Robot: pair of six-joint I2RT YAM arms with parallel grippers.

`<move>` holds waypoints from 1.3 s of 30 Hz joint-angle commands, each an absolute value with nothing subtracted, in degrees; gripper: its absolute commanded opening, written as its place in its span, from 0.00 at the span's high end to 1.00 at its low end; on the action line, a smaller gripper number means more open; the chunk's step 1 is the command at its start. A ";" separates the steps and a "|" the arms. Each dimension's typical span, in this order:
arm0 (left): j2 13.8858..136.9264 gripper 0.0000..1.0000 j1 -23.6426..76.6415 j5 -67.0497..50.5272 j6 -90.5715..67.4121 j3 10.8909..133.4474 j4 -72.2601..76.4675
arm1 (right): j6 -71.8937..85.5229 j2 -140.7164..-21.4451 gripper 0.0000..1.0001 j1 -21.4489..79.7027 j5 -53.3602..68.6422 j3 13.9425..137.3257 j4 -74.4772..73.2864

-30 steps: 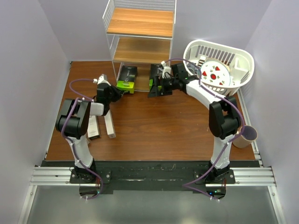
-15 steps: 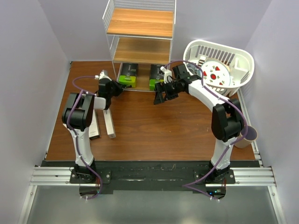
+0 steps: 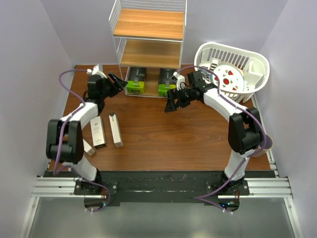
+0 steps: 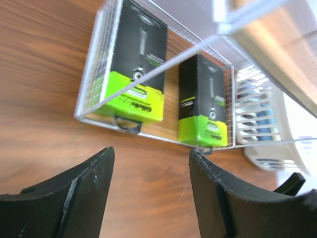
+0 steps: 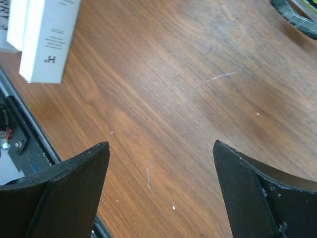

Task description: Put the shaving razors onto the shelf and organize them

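The slim white cartons [image 3: 115, 130] lie flat on the table [image 3: 168, 136], long axes running near-to-far. They are well back toward my bases from my left gripper [image 3: 116, 81], and nearer that arm than the right. Two black packs [image 3: 136, 80] sit side by side on the bottom tier of the shelf [image 3: 148, 24], green ends toward me. Both grippers gape, holding nothing; my right gripper [image 3: 172, 102] hovers before the shelf. The white basket [image 3: 258, 67] holds what looks like a round patterned plate [image 3: 228, 78].

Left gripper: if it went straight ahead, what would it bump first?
Probably the left razor pack on the shelf's bottom tier, or the wire front just before it. The open left gripper aims there; depth is unclear.
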State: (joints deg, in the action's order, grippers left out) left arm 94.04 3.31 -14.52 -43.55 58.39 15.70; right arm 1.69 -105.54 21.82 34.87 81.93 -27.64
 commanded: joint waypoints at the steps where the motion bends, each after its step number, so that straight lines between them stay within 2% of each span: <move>1: 86.41 0.29 2.99 -7.30 -30.96 59.94 -9.70 | 1.85 -101.78 0.11 21.80 39.54 79.98 -21.54; 4: 84.29 0.22 2.99 -6.16 -25.51 57.66 -14.83 | 2.02 -101.51 0.11 21.80 40.16 79.63 -20.39; 10: 83.14 0.21 2.99 -5.18 -21.54 53.35 -17.31 | 3.69 -98.53 0.11 21.88 40.96 76.21 -17.41; 19: 84.20 0.21 3.86 -5.28 -24.26 47.99 -17.14 | 5.62 -94.75 0.10 21.80 40.43 71.28 -15.21; 29: 85.96 0.34 3.96 -5.54 -25.75 46.66 -15.47 | 7.03 -95.89 0.10 21.80 41.31 69.96 -14.59; 34: 81.84 0.32 3.96 -5.97 -23.39 48.43 -18.89 | 1.16 -97.81 0.12 24.95 39.56 71.71 -15.64; 39: 82.18 0.33 4.04 -9.65 -21.01 45.71 -20.23 | 2.63 -104.74 0.13 27.86 39.55 78.74 -14.86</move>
State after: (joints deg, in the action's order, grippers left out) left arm 83.26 3.84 -5.80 -23.88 46.61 -19.46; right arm 3.62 -100.16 25.36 39.79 72.93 -16.84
